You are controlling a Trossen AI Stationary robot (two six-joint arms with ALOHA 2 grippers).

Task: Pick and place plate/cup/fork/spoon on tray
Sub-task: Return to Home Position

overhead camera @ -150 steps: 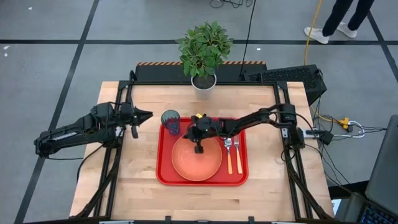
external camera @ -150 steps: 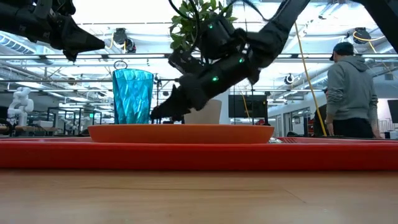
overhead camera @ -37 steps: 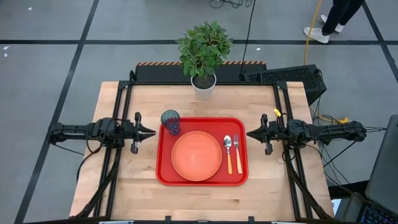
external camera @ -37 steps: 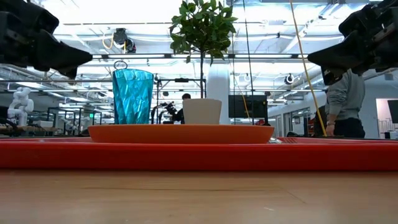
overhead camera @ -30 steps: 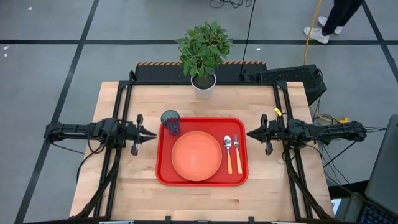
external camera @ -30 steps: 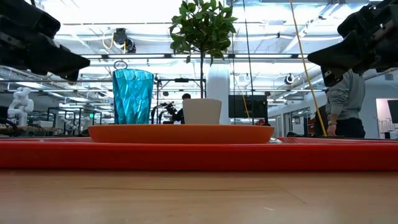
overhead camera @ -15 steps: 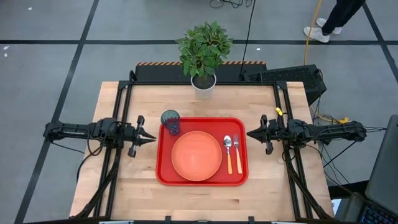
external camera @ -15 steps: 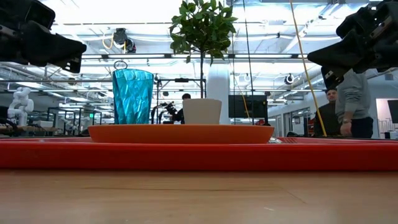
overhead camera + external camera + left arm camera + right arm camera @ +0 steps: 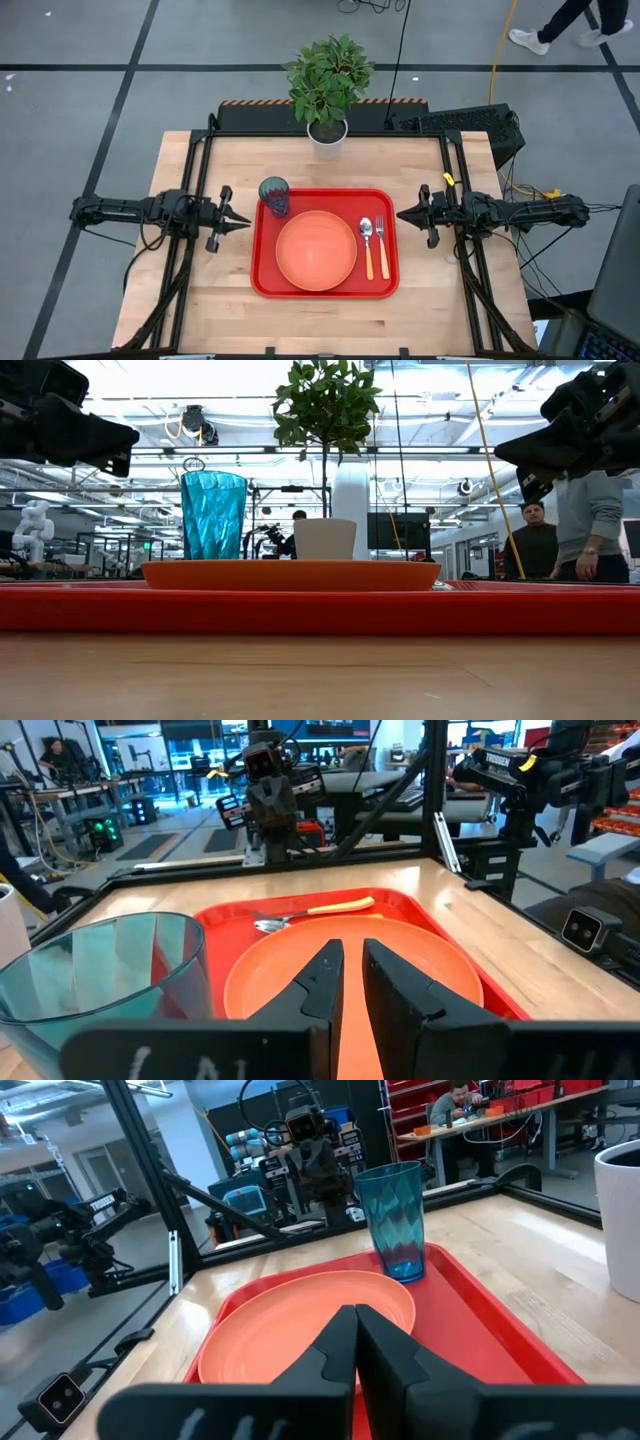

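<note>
My left gripper [image 9: 240, 225] narrowly parted, empty, beside tray [image 9: 262, 285] | right gripper [image 9: 402, 214] shut, empty | plate [image 9: 316, 251], cup [image 9: 274, 193], fork [image 9: 381, 243], spoon [image 9: 367, 245] all placed | task looks done; next: stay parked.

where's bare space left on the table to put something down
Bare wood runs along the near edge in front of the tray, and on both sides of the plant pot at the back. The tray itself is crowded: plate, cup, spoon, fork.
</note>
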